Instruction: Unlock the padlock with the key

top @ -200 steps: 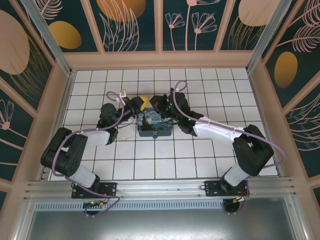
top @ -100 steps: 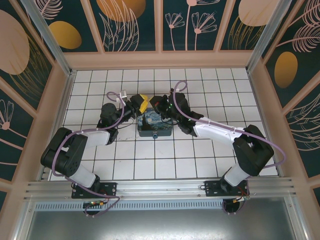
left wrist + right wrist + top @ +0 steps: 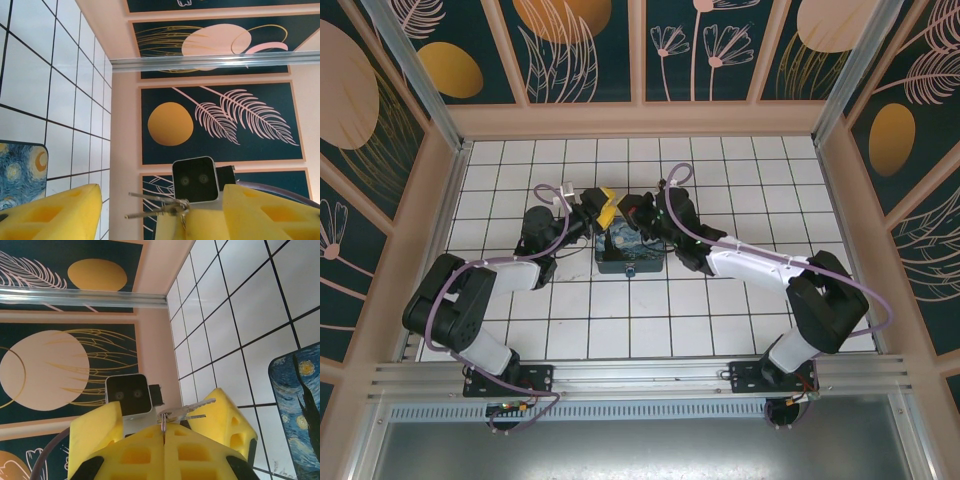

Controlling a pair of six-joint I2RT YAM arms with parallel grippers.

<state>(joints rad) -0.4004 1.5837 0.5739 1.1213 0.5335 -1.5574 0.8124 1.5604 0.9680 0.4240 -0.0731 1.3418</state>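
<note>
Overhead view of two black robot arms reaching inward over a white tiled table [image 3: 740,160] inside a walled pen. Over the past second the left tool [image 3: 607,205] and the right tool [image 3: 164,434] had drawn closer. They now met tip to tip above the far edge of a printed box [image 3: 630,248] bearing a blue and yellow swirled painting.

The right tool's yellow fingers [image 3: 135,455] were pressed together, pinching a small ring. From it the key [image 3: 195,406] and a second thin key beside it stuck out toward the left tool. The left tool's fingers [image 3: 50,215] stood wide apart, one on each side of the keys, and seemed to touch neither in the wrist views.

The padlock [image 3: 632,270] appeared to be the tiny bluish speck at the near edge of the box, below both tools and apart from them. It was too small to tell whether its shackle was closed.

The closing-up suggested a handover or a fresh grip on the key, with the left tool placed to close on it. The key was not yet at the padlock, so the unlocking itself had not begun. One risk was that the thin key could twist or slip as it changed tools.
</note>
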